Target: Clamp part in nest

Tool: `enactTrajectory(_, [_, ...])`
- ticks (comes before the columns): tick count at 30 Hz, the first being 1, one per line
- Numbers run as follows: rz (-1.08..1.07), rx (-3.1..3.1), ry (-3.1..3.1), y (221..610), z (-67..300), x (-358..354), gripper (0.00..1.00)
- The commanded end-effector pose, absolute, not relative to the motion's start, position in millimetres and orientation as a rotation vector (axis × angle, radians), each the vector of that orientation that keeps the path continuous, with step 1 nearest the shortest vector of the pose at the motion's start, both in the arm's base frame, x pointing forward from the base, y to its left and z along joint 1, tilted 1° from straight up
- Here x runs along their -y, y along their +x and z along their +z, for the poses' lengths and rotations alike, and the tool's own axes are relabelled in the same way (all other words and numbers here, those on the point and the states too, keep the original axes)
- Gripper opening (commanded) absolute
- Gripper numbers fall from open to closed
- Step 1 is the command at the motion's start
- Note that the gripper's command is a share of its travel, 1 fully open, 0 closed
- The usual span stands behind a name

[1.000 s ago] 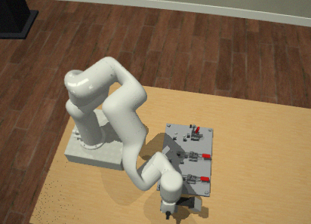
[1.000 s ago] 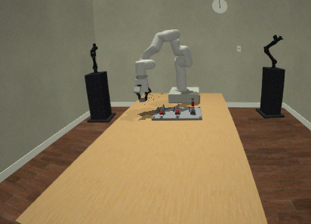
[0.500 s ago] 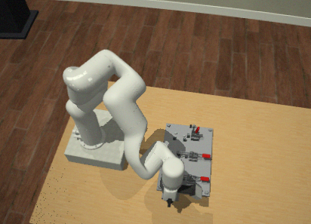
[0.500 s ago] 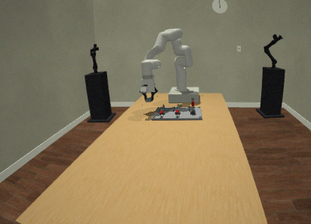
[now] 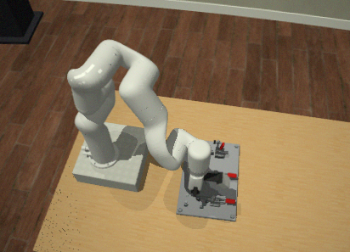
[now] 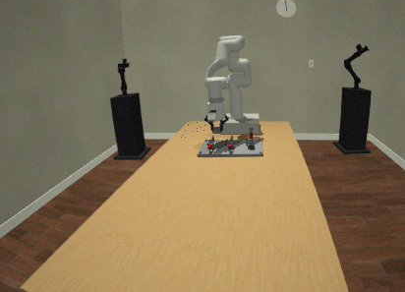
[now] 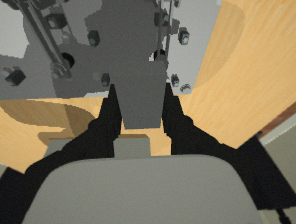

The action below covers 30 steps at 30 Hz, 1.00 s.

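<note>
A grey block, the part, is held between the fingers of my gripper. The gripper points down over the robot-side edge of the grey fixture plate, above the nest nearest the top camera. The part is above the plate. Small dark blocks of that nest show on both sides of it. The clamp handles of this nest and the middle nest lie outward; their bars seem lowered. The far clamp's handle stands up. The part hides the nest's middle.
The robot's pale base block stands on the wooden table behind the fixture. In the wrist view, a long metal clamp bar of the neighbouring nest lies to the left of the part. Shadows darken much of the plate.
</note>
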State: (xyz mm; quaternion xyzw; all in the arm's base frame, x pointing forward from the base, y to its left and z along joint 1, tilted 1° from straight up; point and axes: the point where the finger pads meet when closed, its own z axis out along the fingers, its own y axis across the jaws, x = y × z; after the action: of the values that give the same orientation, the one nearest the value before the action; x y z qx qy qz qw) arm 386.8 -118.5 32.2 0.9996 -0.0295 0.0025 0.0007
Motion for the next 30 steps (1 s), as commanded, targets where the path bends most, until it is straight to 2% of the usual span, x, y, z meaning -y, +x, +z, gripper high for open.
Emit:
enactTrajectory(1, [0.021,0.098,3.138,392,34,77,0.00])
enactTrajectory(7, [0.022,0.098,3.140,397,32,15,0.00])
enactTrajectory(18, [0.022,0.098,3.142,401,31,-53,0.00])
enactTrajectory(30, [0.022,0.098,3.143,403,30,-79,0.00])
